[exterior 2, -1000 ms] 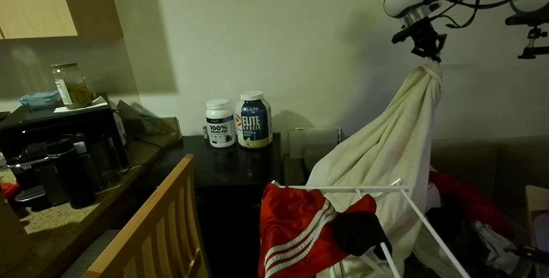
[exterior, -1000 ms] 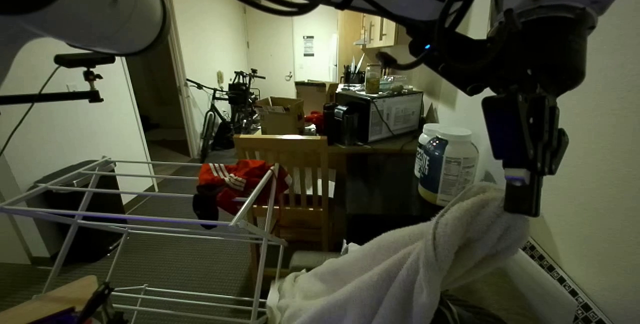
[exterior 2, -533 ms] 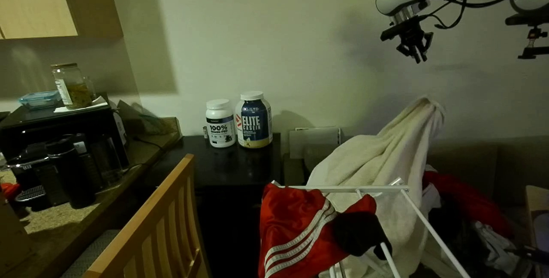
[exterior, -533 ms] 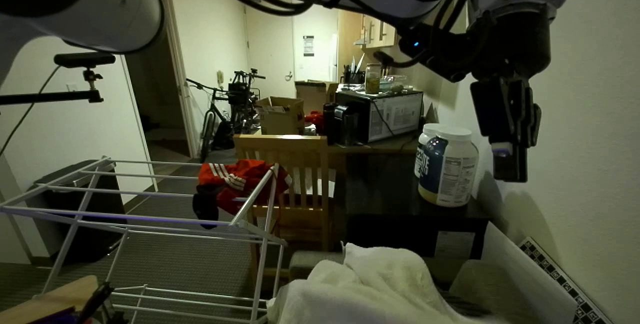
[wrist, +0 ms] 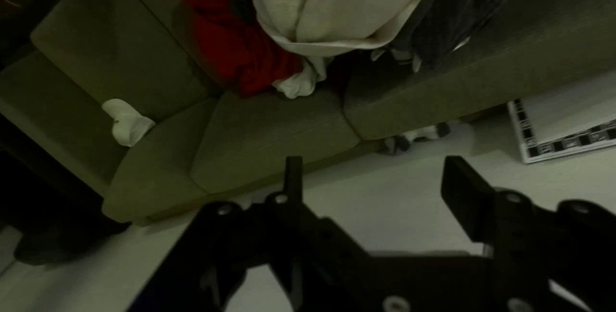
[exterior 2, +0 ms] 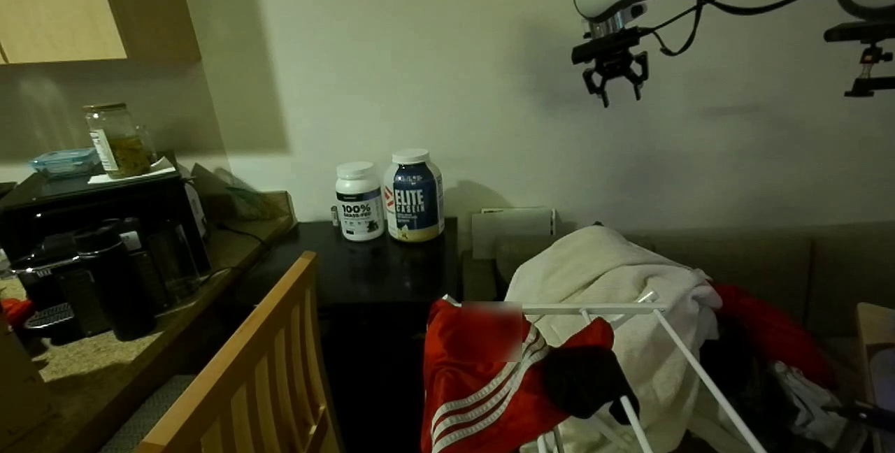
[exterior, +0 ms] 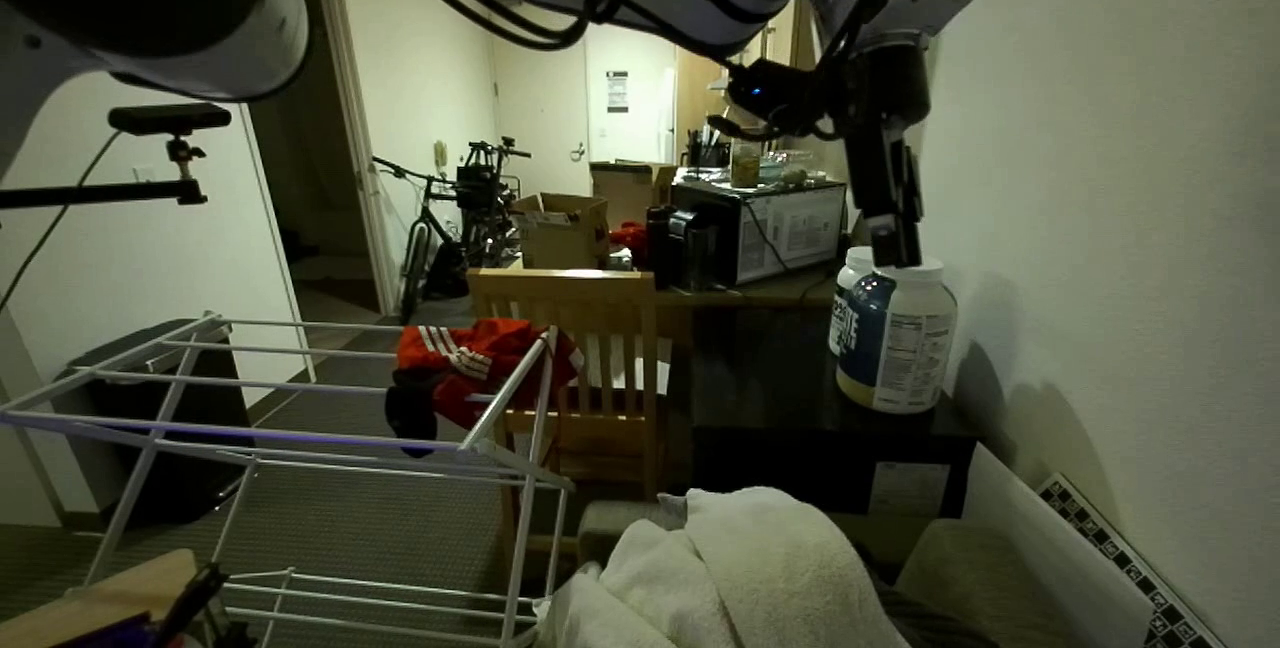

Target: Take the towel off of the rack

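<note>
The cream towel (exterior: 770, 568) lies in a slumped heap to the right of the white drying rack (exterior: 511, 390) in an exterior view. Seen from elsewhere, the towel (exterior 2: 594, 264) shows behind the bar of the rack (exterior 2: 601, 308); whether they touch I cannot tell. In the wrist view the towel (wrist: 337, 4) rests over other clothes on the couch, partly cut off by the frame. High above and apart from it, my gripper (exterior 2: 621, 101) hangs open in front of the wall. Nothing sits between the spread fingertips of the gripper (wrist: 373, 162).
Red striped clothing (exterior 2: 475, 397) and a black item hang on the rack. Two tubs, one blue-labelled (exterior 2: 414, 194), stand on a black table below and beyond my gripper. A wooden chair (exterior: 560, 278) is behind the rack. A green couch (wrist: 269, 134) carries more clothes.
My gripper has opened and let go of the towel's raised end. The towel has dropped into a heap. The arm has swung away from it, toward the tubs.
</note>
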Robot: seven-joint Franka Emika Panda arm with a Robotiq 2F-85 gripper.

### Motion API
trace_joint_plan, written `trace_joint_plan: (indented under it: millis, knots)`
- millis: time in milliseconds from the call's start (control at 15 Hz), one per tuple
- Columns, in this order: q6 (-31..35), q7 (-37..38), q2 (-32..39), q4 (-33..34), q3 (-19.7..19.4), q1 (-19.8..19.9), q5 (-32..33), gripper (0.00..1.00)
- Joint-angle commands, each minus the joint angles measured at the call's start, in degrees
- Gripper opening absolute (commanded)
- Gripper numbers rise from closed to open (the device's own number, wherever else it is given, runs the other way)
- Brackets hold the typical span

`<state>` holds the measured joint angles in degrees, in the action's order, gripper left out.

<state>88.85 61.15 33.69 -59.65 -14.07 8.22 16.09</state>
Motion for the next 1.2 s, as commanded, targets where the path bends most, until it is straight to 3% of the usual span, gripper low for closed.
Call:
trace_joint_plan:
  millis: [0,600,867,1133]
  knots:
    - [3.24,-1.03,-2.26,-3.08,4.28,-5.85,0.0,0.99]
    - [6.69,-1.58,-1.86,-5.66,16.3,-23.38,0.16,1.0]
    - [11.08,-5.07,-2.5,-10.19,20.46,-27.5,0.07,1.0]
    - [15.12,-12.66,-4.34,-16.19,23.24,-28.45,0.33,1.0]
